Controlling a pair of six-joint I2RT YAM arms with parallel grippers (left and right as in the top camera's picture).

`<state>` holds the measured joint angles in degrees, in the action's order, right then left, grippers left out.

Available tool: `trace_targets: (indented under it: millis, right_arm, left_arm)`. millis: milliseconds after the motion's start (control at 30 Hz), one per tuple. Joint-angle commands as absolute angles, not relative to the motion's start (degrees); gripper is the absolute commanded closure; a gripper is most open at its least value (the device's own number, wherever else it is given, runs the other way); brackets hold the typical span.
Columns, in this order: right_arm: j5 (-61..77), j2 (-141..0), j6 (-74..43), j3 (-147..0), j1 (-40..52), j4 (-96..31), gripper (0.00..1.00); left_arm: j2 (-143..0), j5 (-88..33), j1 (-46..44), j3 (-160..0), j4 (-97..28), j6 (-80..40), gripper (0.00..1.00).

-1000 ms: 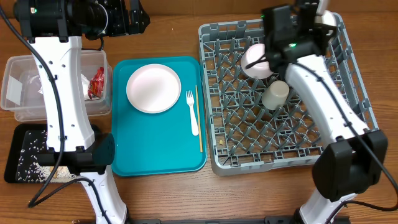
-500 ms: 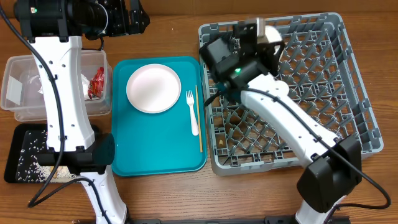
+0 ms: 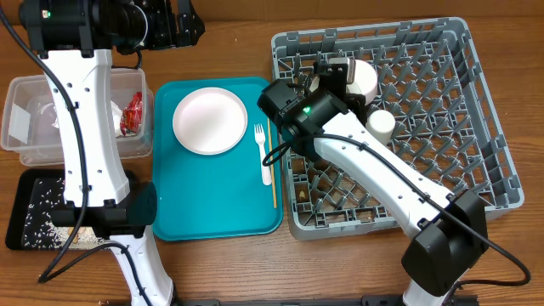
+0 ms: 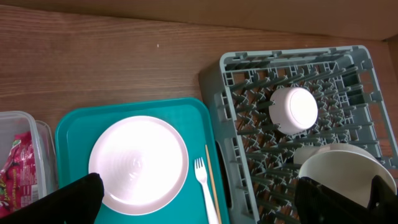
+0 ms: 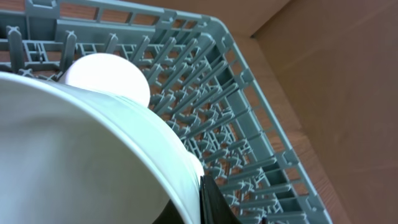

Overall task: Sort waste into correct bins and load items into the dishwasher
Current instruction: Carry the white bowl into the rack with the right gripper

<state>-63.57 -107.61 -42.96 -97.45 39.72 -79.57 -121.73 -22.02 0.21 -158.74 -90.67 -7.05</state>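
My right gripper point(image 3: 338, 72) is shut on the rim of a white bowl point(image 3: 365, 76) point(image 5: 81, 155) and holds it over the back left of the grey dishwasher rack point(image 3: 489, 161). Under it, an upturned white bowl point(image 4: 294, 111) point(image 5: 106, 74) sits among the pegs, with a small white cup point(image 3: 380, 126) beside it. The round plate point(image 3: 210, 121), white fork point(image 3: 263, 157) and wooden stick point(image 3: 272, 166) lie on the teal tray. My left gripper point(image 3: 183, 25) point(image 4: 208, 200) hangs wide open and empty, high above the table's back left.
The teal tray point(image 3: 212, 212) lies left of the rack. The clear tub point(image 3: 34, 127) at far left holds a red wrapper point(image 3: 133, 115) and white paper. The black tray point(image 3: 25, 221) in front of it holds rice grains. The left arm reaches over the clear tub and the black tray.
My right arm has swung left across the rack, carrying the bowl from the far right corner to the back left. The left arm has not moved.
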Motion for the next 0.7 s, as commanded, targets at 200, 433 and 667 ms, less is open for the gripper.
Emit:
trace_targets:
  millis: [200, 433, 667]
  right_arm:
    - [-70.5, -107.6, -32.4, -97.9, 38.3, -76.9, 0.96]
    - [-87.7, -107.6, -26.4, -97.9, 29.5, -75.7, 0.96]
    - [-90.1, -107.5, -9.6, -98.3, 22.7, -73.6, 0.96]
  left_arm:
    - [-121.0, -21.9, 0.4, -159.5, -90.6, -6.8, 0.00]
    - [-121.0, -21.8, 0.4, -159.5, -90.6, -6.8, 0.00]
    - [-121.0, -21.8, 0.4, -159.5, -90.6, -6.8, 0.00]
